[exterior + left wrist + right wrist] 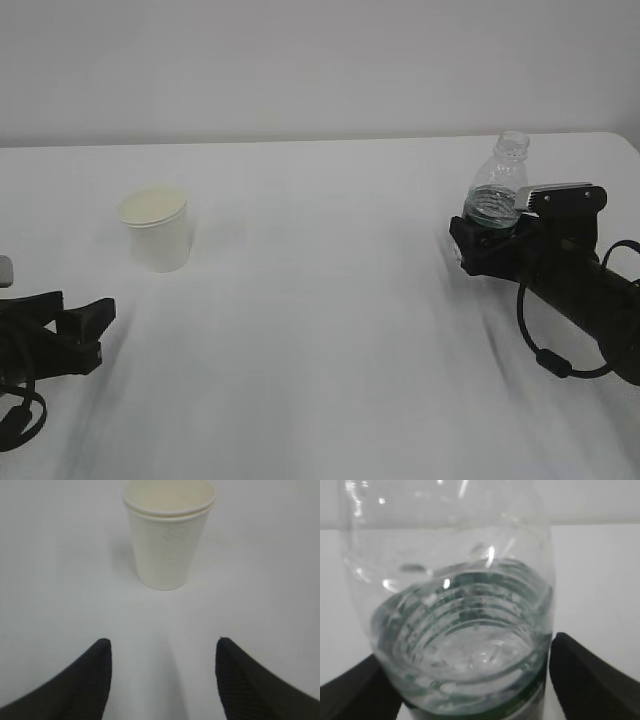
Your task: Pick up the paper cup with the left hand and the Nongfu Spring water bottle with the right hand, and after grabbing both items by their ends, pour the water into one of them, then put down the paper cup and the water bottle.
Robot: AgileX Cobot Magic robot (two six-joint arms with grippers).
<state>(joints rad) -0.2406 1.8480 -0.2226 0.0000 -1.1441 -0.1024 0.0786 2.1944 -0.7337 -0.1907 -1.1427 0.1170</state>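
Standing upright on the white desk [330, 330], the paper cup [157, 229] is sitting toward the left, its pale cream inside showing under the rolled rim. The left hand [50, 335] is lying low at the left edge of the exterior view, in front of the cup and clear of it. Its pincer [162, 680] is facing the cup with the two dark fingers [75, 685] spread apart and nothing between them; in the left wrist view the cup is standing beyond the fingertips, roughly centred on the gap, with bare desk in between.

On the right side, the Nongfu Spring water bottle [498, 185] is standing upright without a cap, its neck rising above the right hand [560, 270]. The right pincer [495, 235] is reaching around the bottle's lower part, so the base is hidden in the exterior view. In the right wrist view the bottle is filling the space between the two black fingers [585, 680], which are standing wide, one on each side of it; whether they are pressing on the plastic or only flanking it cannot be told. The water [465, 650] is lying in the lower part of the clear ribbed body, and a strip of dark green label is showing at the bottom of that view. Cup and bottle are well apart.
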